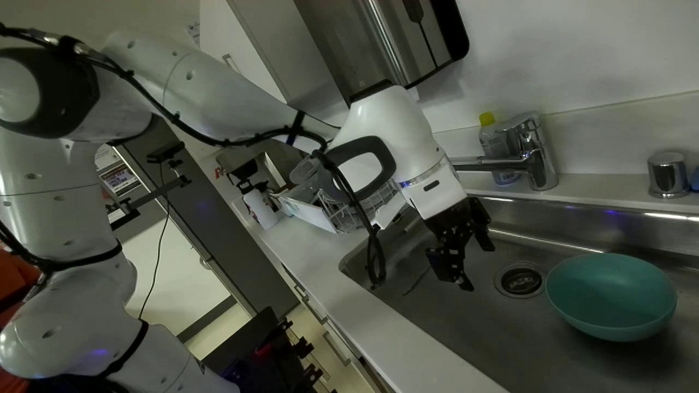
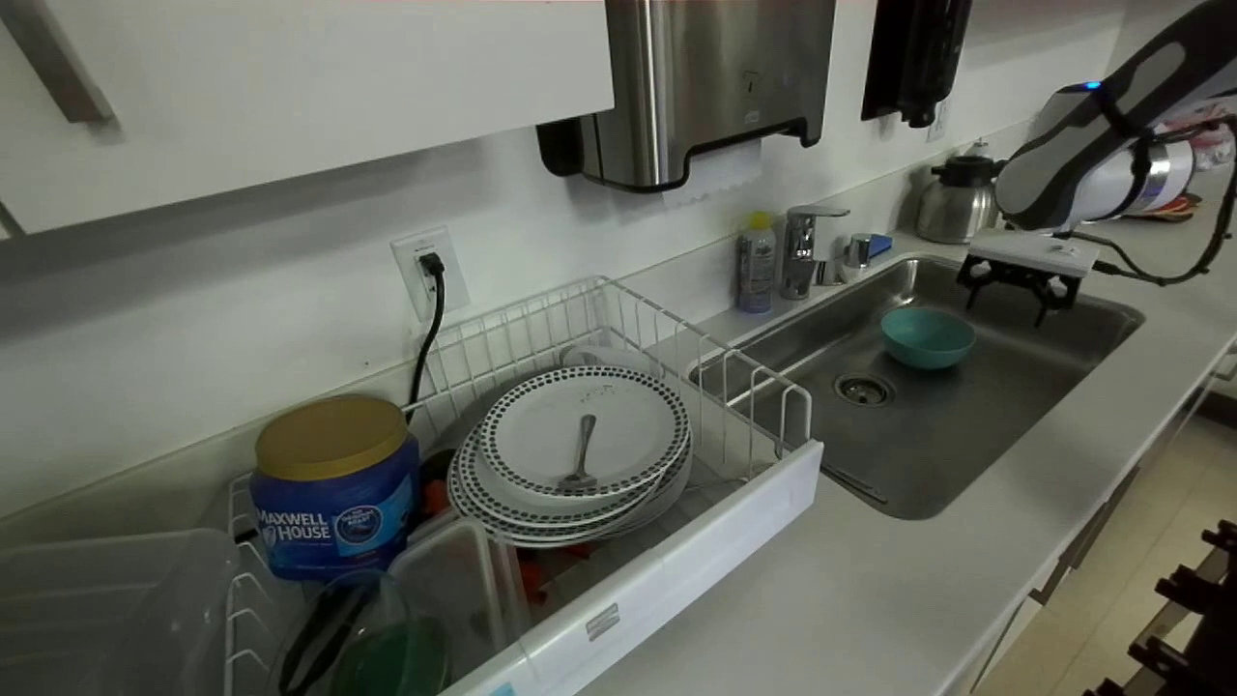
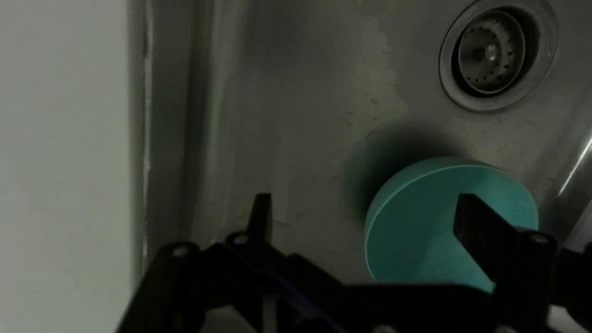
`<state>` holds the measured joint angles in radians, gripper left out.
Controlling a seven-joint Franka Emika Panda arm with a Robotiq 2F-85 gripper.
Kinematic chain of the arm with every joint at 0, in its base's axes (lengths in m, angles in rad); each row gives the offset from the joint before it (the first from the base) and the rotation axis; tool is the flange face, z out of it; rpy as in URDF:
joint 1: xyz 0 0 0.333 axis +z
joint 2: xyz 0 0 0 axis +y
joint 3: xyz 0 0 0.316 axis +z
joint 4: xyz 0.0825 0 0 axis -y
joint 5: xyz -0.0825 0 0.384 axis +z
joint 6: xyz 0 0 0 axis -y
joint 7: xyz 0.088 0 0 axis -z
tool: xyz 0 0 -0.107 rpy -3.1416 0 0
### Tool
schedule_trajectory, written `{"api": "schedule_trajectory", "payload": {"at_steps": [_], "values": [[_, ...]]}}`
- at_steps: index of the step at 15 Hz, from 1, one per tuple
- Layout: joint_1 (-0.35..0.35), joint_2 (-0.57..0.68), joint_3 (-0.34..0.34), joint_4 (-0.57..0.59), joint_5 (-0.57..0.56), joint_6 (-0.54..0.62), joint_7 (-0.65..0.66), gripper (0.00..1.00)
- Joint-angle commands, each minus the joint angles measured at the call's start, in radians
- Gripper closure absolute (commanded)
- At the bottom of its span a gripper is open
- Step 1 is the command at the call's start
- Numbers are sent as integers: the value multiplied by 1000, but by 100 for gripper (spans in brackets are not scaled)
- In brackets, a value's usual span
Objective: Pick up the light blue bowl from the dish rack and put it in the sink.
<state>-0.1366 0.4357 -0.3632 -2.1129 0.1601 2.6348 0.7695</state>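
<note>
The bowl (image 2: 928, 340), round, plain and teal, sat open side up inside the sink (image 2: 966, 425); the sink was a rectangular steel basin; the dish rack (image 2: 696, 565), pale wire with a flat white side, stood just beside the sink.

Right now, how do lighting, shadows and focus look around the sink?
Wrist view: dim, the gripper a blurred, near-black silhouette, a soft shadow falling beside the light blue bowl; in an exterior view, bright glare streaks the back of the sink and the picture looks tilted; both exterior views are brighter overall.
</note>
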Motion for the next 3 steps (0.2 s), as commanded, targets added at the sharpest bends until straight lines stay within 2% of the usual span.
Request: {"api": "schedule_trajectory", "payload": {"at_steps": [1, 3], "values": [[35, -150, -13, -129, -67, 2, 5, 0], [40, -192, -7, -155, -102, 1, 8, 0]]}}
